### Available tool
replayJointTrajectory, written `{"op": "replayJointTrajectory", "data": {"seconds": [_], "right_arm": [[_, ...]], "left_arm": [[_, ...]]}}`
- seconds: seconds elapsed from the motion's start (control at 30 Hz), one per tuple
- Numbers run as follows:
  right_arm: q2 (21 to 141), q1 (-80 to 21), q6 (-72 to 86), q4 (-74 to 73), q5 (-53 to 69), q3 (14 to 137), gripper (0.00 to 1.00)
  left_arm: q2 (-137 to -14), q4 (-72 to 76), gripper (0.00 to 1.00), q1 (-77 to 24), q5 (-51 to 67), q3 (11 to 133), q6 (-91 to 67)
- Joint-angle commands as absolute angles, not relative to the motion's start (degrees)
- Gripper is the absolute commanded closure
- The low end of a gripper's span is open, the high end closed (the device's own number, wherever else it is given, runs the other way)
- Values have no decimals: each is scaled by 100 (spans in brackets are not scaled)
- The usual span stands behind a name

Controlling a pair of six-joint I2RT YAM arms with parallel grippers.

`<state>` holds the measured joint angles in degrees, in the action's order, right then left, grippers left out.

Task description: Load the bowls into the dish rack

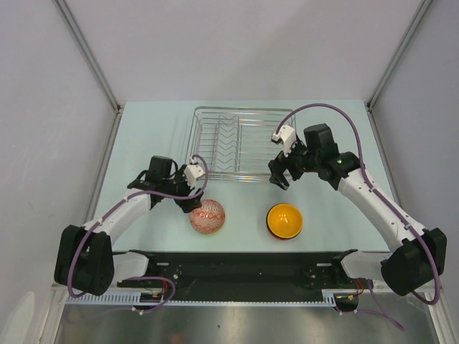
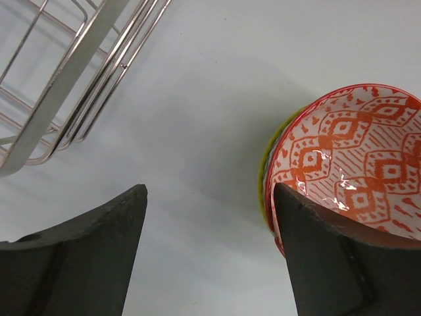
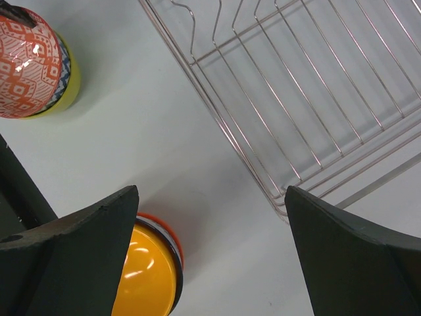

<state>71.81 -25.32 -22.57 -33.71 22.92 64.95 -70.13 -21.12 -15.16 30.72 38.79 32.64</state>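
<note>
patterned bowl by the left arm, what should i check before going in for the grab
1. Left fingers open: ok, wide apart and holding nothing.
2. Patterned bowl between them: not ok, it sits off to one side, partly behind one finger.
3. Bowl on its own: not ok, it is stacked, with a lime-yellow bowl under it.
4. Dish rack has room: ok, no bowl in it.
5. Right fingers out of the way: ok, open by the rack's front edge, away from this bowl.
6. Finger height above the table: several centimetres.
</note>
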Motion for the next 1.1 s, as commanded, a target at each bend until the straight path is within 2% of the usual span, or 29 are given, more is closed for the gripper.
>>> {"op": "replayJointTrajectory", "data": {"seconds": [0.0,0.1,0.27,0.37,0.4,0.57,0.9,1.07], "right_arm": [[7225,-2584,-2259,-3296,2224,6557,0],[7233,-2593,-2267,-3296,2162,6557,0],[7225,-2619,-2259,-3278,2110,6565,0],[7225,-2628,-2259,-3296,2083,6583,0],[7233,-2645,-2259,-3287,2083,6583,0],[7251,-2672,-2268,-3331,2048,6609,0],[7330,-2769,-2180,-3454,2127,6802,0],[7558,-2769,-1803,-3673,2680,7153,0]], "left_arm": [[-7136,-2162,28,-1538,3305,3999,3524],[-7172,-2250,46,-1538,3375,3999,3577],[-7172,-2347,57,-1538,3445,4025,3612],[-7154,-2391,70,-1538,3454,4034,3604],[-7146,-2408,77,-1529,3472,4052,3604],[-6997,-2601,95,-1538,3542,4201,3568],[-6653,-3242,100,-1573,3858,4789,3533],[-6469,-3375,100,-1652,4086,5105,3524]]}}
